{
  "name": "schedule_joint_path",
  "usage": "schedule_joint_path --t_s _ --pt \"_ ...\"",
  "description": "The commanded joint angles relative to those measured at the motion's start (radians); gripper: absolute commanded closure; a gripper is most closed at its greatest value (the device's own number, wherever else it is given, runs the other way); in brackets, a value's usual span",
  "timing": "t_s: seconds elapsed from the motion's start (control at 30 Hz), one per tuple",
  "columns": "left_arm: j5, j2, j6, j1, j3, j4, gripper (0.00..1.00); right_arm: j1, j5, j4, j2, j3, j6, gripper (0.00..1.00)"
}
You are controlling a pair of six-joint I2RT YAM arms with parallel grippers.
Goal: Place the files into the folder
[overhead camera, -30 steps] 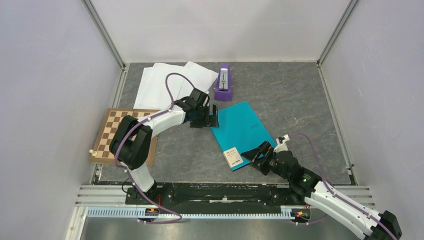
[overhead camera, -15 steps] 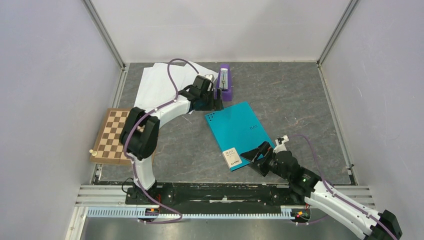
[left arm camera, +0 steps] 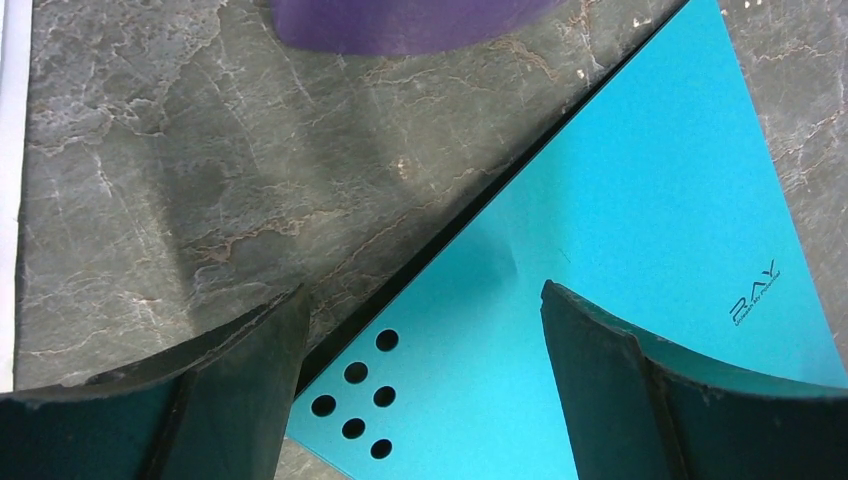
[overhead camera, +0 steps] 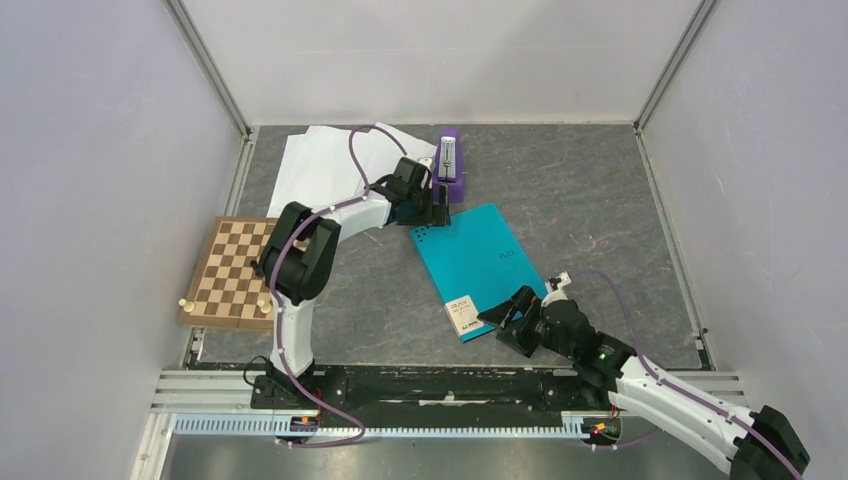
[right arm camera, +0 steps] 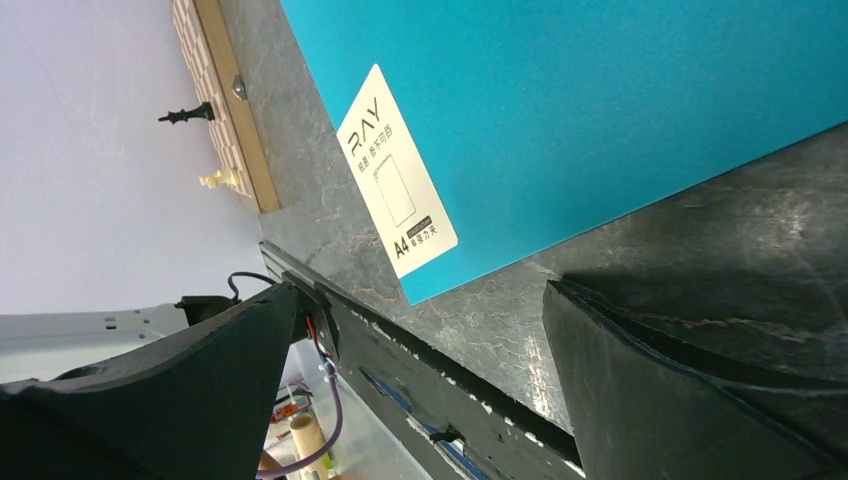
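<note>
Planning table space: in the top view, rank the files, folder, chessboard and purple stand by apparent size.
1. files, fanned out and partly covered
2. folder and chessboard: these look alike
3. purple stand

Folder (overhead camera: 478,262): teal, with a white label (overhead camera: 464,315) printed in black and six dark holes (left arm camera: 356,373) at one corner. Files (overhead camera: 320,165): plain white. Chessboard (overhead camera: 232,270): brown and cream checks, brown border. Block (overhead camera: 447,170): purple. Surface (overhead camera: 580,190): grey, veined like marble.
</note>
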Motion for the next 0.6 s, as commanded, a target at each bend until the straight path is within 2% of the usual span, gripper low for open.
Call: schedule_joint_path --t_s 0.0,0.3,0.57 --pt "0.014 -0.024 0.017 0.000 -0.047 0.008 0.08 0.000 -0.021 -0.034 0.043 -0.037 -0.039 0.02" --pt "0.016 -0.066 -0.003 0.000 -0.095 0.003 0.09 -0.001 0.014 0.154 0.018 -0.110 0.030 0.02" --pt "0.023 -0.072 -0.021 0.000 -0.111 -0.004 0.09 0.000 0.052 0.255 0.029 -0.158 0.068 0.02"
